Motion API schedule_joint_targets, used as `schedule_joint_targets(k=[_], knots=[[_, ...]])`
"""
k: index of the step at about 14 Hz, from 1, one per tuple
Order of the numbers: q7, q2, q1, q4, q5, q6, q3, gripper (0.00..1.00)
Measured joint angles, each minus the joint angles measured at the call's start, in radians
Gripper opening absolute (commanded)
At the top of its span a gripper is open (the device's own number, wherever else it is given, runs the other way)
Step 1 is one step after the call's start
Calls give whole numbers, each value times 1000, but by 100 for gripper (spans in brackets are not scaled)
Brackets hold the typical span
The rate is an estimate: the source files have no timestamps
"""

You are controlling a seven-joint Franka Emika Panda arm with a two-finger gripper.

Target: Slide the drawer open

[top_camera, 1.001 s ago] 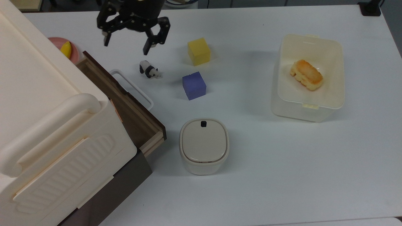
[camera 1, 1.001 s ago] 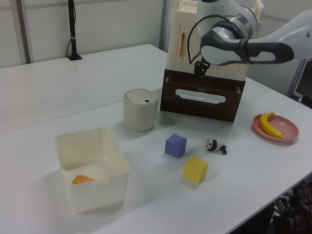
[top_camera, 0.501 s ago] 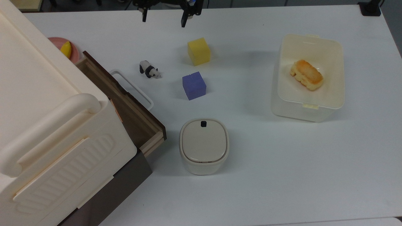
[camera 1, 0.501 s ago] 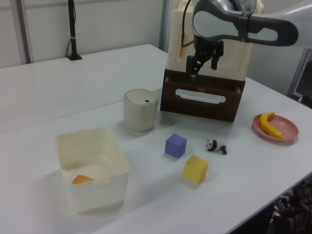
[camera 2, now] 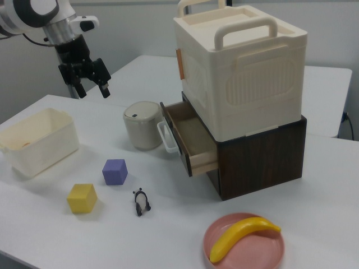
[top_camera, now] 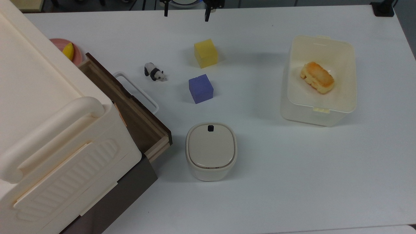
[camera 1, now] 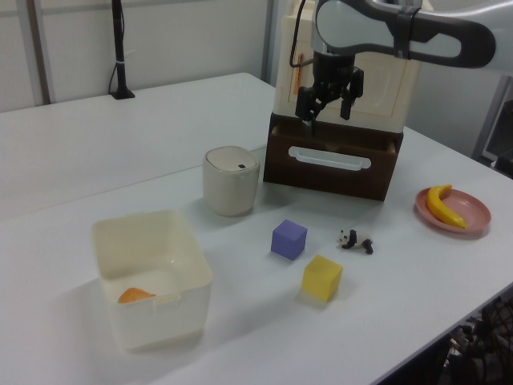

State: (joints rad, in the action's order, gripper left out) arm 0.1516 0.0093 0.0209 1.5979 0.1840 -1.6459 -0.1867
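Gripper lifted off w/ fingers spread empty; drawer partly out

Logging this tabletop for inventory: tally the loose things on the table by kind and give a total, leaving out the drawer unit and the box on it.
Foam cubes: 2, yellow cube and purple cube
Toy panda: 1
Lidded canister: 1
Open plastic tub holding bread: 1
Pink plate with banana: 1
Total: 6
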Motion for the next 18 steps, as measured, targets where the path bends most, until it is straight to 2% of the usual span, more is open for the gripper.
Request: schedule_joint_targets(k=[3, 10, 18], knots=[[0, -1, 0, -1, -49, 0, 0, 100], [51, 0, 4, -2, -51, -3, 10, 100], [94, -2, 18, -4, -51, -77, 14, 100]])
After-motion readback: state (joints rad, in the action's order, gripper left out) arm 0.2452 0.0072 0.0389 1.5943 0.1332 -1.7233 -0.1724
